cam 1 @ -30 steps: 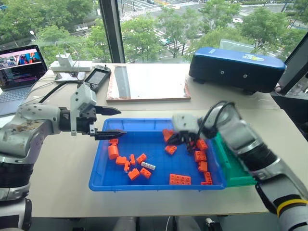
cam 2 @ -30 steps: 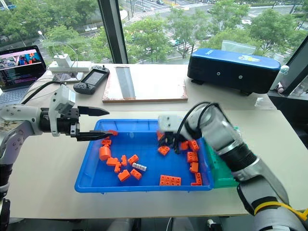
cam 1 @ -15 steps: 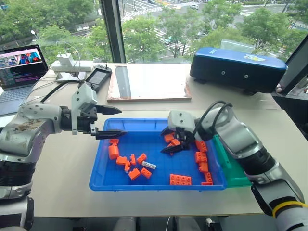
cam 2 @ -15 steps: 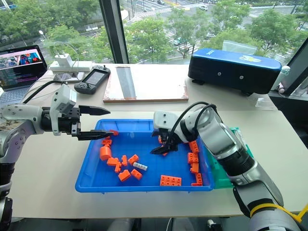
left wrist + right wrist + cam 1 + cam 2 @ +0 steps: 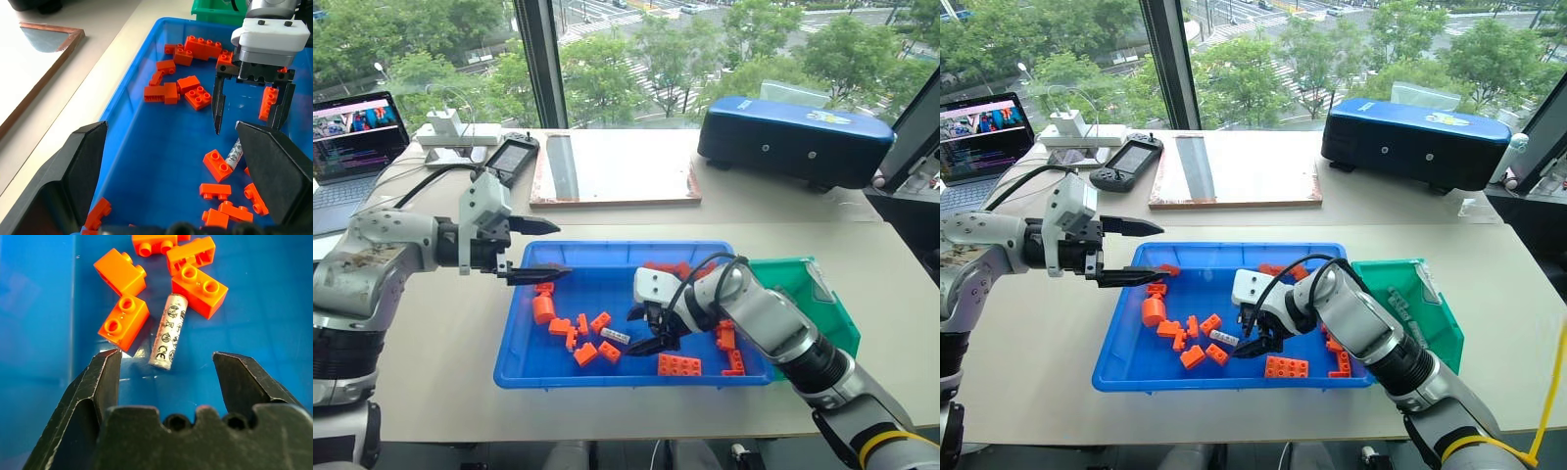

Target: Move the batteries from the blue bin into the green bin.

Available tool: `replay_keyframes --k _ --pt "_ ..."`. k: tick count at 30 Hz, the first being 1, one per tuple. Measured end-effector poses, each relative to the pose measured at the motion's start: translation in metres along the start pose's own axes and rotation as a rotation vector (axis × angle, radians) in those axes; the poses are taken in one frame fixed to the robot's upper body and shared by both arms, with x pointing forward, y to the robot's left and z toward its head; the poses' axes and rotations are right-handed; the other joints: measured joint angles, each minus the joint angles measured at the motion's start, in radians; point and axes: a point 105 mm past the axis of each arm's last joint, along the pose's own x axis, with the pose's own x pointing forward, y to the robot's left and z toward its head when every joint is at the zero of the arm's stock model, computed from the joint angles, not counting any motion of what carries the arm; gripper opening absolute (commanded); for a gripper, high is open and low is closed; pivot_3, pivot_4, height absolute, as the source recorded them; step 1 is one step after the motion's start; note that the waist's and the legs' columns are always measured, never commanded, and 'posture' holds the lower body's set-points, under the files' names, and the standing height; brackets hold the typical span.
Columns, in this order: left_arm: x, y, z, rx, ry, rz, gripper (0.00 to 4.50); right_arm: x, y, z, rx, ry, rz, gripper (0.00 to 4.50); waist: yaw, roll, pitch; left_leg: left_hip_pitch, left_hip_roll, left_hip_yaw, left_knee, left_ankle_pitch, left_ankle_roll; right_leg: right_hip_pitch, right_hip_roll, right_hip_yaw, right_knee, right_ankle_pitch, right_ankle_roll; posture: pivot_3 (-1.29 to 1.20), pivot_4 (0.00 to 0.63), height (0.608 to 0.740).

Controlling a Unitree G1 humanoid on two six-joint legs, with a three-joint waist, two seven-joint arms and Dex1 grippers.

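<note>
The blue bin (image 5: 607, 284) lies in front of me with orange bricks (image 5: 680, 365) scattered in it. One grey-silver battery (image 5: 168, 332) lies flat on its floor among bricks, near the bin's front middle (image 5: 615, 337). My right gripper (image 5: 641, 330) is open and tilted down just right of that battery, which lies just past its fingertips and between them, untouched. The left gripper (image 5: 563, 248) is open and empty, hovering over the bin's far left corner. Against the blue bin's right end stands the green bin (image 5: 813, 294).
A dark navy case (image 5: 793, 137) stands at the back right, with a wood-framed board (image 5: 617, 166) behind the blue bin. A handheld controller (image 5: 512, 157), a white charger (image 5: 460, 129) and a laptop (image 5: 352, 137) sit at the back left. Bare tabletop runs along the front edge.
My right gripper has swung from the bin's right end toward the middle, dropped to the battery and opened. The arm now covers less of the green bin. The left arm has stayed still.
</note>
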Motion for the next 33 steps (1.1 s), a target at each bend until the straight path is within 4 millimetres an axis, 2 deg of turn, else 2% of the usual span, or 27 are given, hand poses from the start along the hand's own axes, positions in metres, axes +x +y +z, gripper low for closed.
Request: replay_keyframes --k 5,8,15,16,18,21,25,27,29,31,32,33 --pt "0.000 -0.001 -0.001 0.010 0.009 -0.006 4.50 0.006 -0.001 0.001 0.011 -0.003 -0.013 3.49 0.000 0.000 0.000 0.000 0.000 0.000 0.000 0.000 0.000 0.000 0.000 0.000 0.000 0.000 0.000 0.00 0.150 0.732" --pt "-0.001 0.000 -0.001 0.012 0.015 -0.004 4.50 0.009 -0.003 0.000 0.026 -0.005 -0.022 2.79 0.000 0.000 0.000 0.000 0.000 0.000 0.000 0.000 0.000 0.000 0.000 0.000 0.000 0.000 0.000 0.00 0.150 0.732" --pt "-0.001 -0.001 -0.003 0.016 0.036 -0.016 4.50 0.014 -0.006 0.001 0.045 -0.017 -0.036 0.44 -0.001 0.000 0.000 0.000 0.000 0.000 0.000 0.000 0.000 0.000 0.000 0.000 0.000 0.000 0.000 0.00 0.150 0.732" --pt "0.000 -0.002 -0.004 0.016 0.037 -0.020 4.50 0.011 -0.006 0.000 0.042 -0.017 -0.027 0.28 0.000 0.000 0.000 0.000 0.000 0.000 0.000 0.000 0.000 0.000 0.000 0.000 0.000 0.000 0.000 0.00 0.150 0.732" --pt "0.000 -0.002 -0.004 0.016 0.038 -0.025 4.50 0.004 -0.005 -0.005 0.042 -0.016 -0.001 0.28 0.004 0.000 0.000 0.000 0.000 0.000 0.000 0.000 0.000 0.001 0.000 0.000 -0.001 0.000 0.000 0.00 0.150 0.732" --pt "0.001 -0.003 -0.003 0.013 0.032 -0.030 4.50 -0.027 -0.010 -0.002 0.042 -0.063 0.002 0.28 0.006 0.000 0.000 0.000 0.000 0.000 0.000 0.000 0.000 0.001 0.000 0.000 -0.001 0.000 0.000 0.00 0.150 0.732" --pt "0.006 -0.004 0.005 0.018 -0.010 -0.051 4.50 -0.079 -0.029 0.011 0.026 -0.121 -0.113 0.28 0.006 0.000 0.000 0.000 0.000 0.000 0.000 0.000 0.000 0.001 0.000 0.000 -0.001 0.000 0.000 0.00 0.150 0.732" --pt "0.012 -0.009 0.012 0.012 -0.053 -0.088 4.50 -0.112 -0.040 0.024 0.032 -0.177 -0.204 0.28 0.006 0.000 0.000 0.000 0.000 0.000 0.000 0.000 0.000 0.001 0.000 0.000 -0.001 0.000 0.000 0.00 0.150 0.732" --pt "0.019 -0.014 0.019 0.013 -0.085 -0.126 4.50 -0.145 -0.049 0.025 0.035 -0.165 -0.328 0.28 0.008 0.000 0.000 0.000 0.000 0.000 0.000 0.000 0.000 0.001 0.000 0.000 -0.001 0.000 0.000 0.00 0.150 0.732" --pt "0.024 -0.018 0.021 0.027 -0.082 -0.159 4.50 -0.182 -0.058 0.009 0.059 -0.080 -0.490 0.28 0.013 0.000 0.000 0.000 0.000 0.001 0.000 0.000 0.000 0.001 0.000 0.000 -0.002 0.000 0.000 0.00 0.150 0.732" --pt "0.026 -0.019 0.021 0.033 -0.076 -0.169 4.50 -0.190 -0.059 0.001 0.076 -0.043 -0.528 0.28 0.017 0.000 0.000 0.000 0.000 0.001 0.000 0.000 0.000 0.001 0.000 0.000 -0.002 0.000 0.000 0.00 0.150 0.732" --pt "0.030 -0.020 0.022 0.039 -0.074 -0.184 4.50 -0.202 -0.060 -0.017 0.117 0.023 -0.578 0.28 0.023 0.000 0.000 0.000 0.000 0.001 0.000 0.000 0.001 0.002 -0.001 0.000 -0.002 0.000 0.000 0.00 0.150 0.732"
